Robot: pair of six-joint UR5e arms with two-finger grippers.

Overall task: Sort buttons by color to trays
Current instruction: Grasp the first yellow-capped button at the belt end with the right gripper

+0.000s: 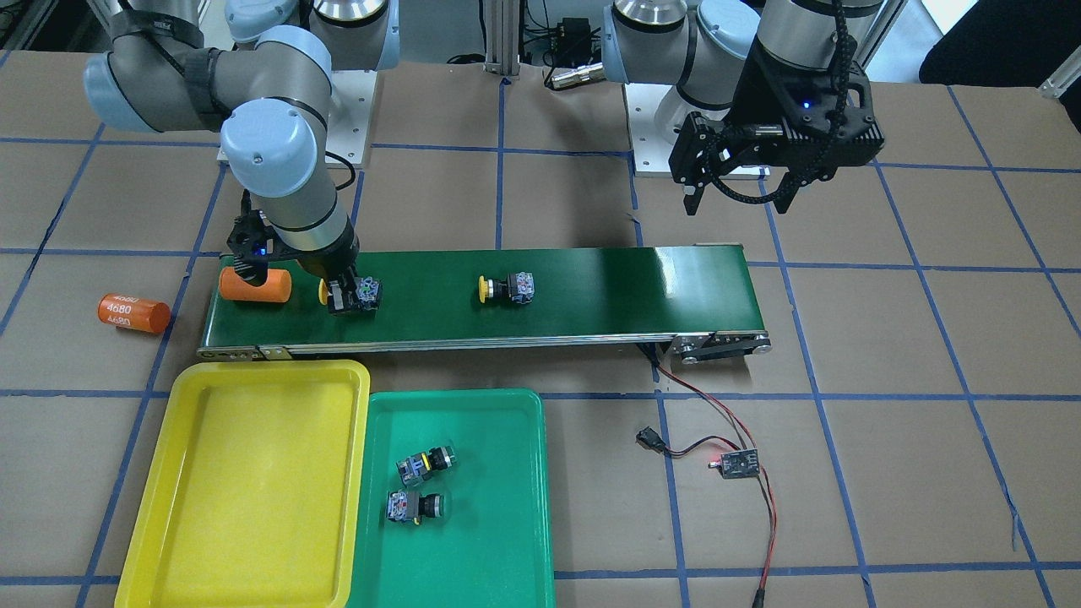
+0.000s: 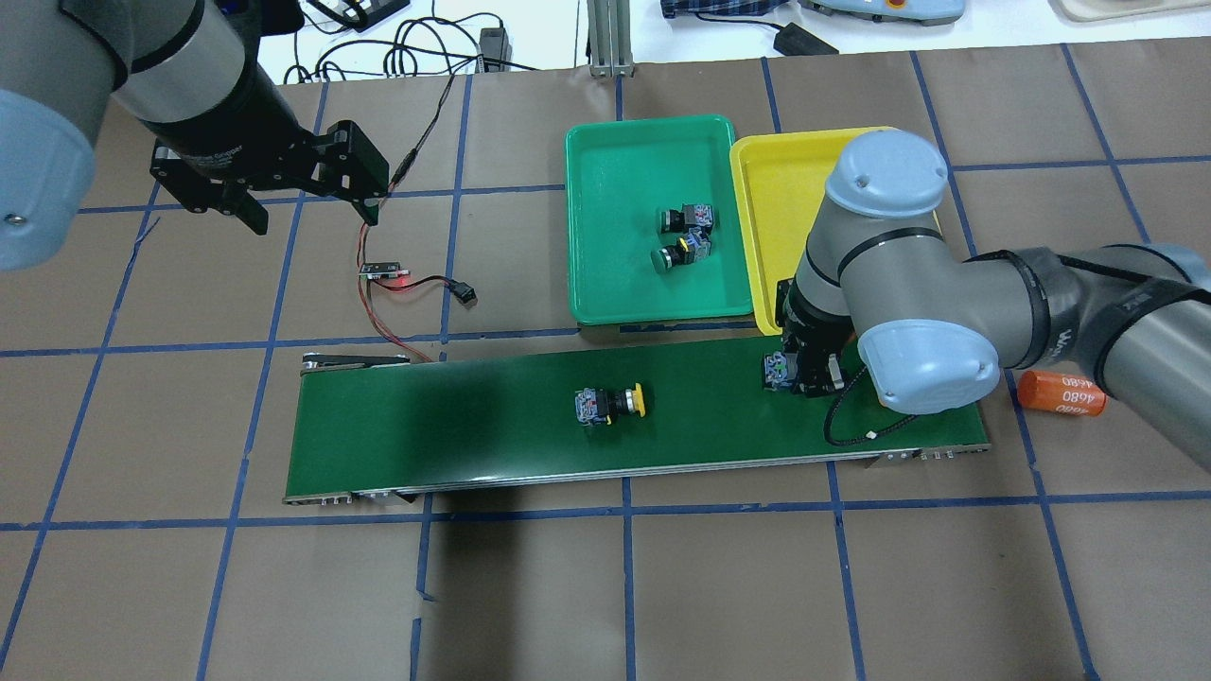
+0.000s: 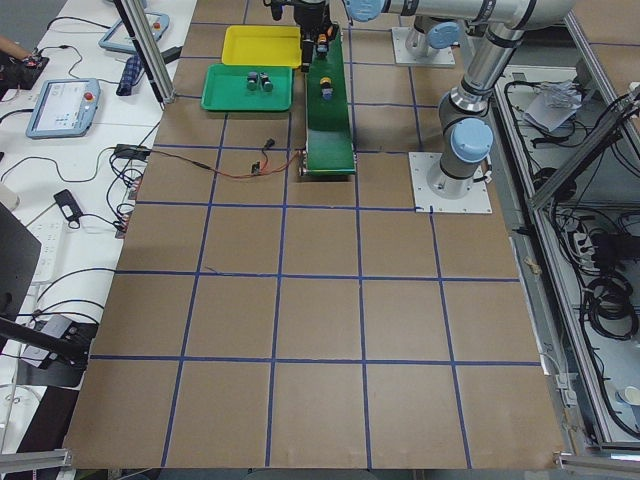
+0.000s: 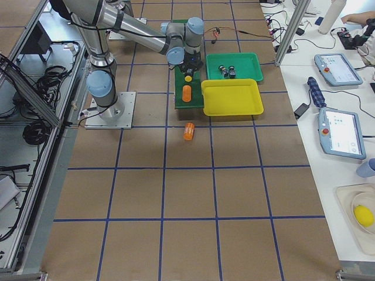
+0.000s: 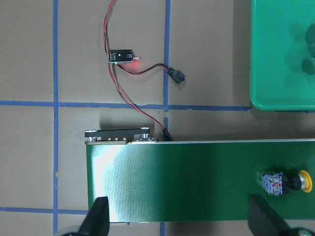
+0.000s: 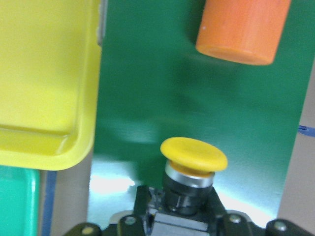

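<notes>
My right gripper is down on the conveyor belt, shut on the black-and-grey body of a yellow-capped button near the belt's end by the yellow tray. A second yellow-capped button lies on its side mid-belt; it also shows in the left wrist view. Two green-capped buttons lie in the green tray. The yellow tray holds nothing. My left gripper is open and empty, high above the belt's other end.
A plain orange cylinder lies on the belt right beside my right gripper. Another one, printed 4680, lies on the table past the belt's end. A small circuit board with red and black wires lies near the belt's motor end.
</notes>
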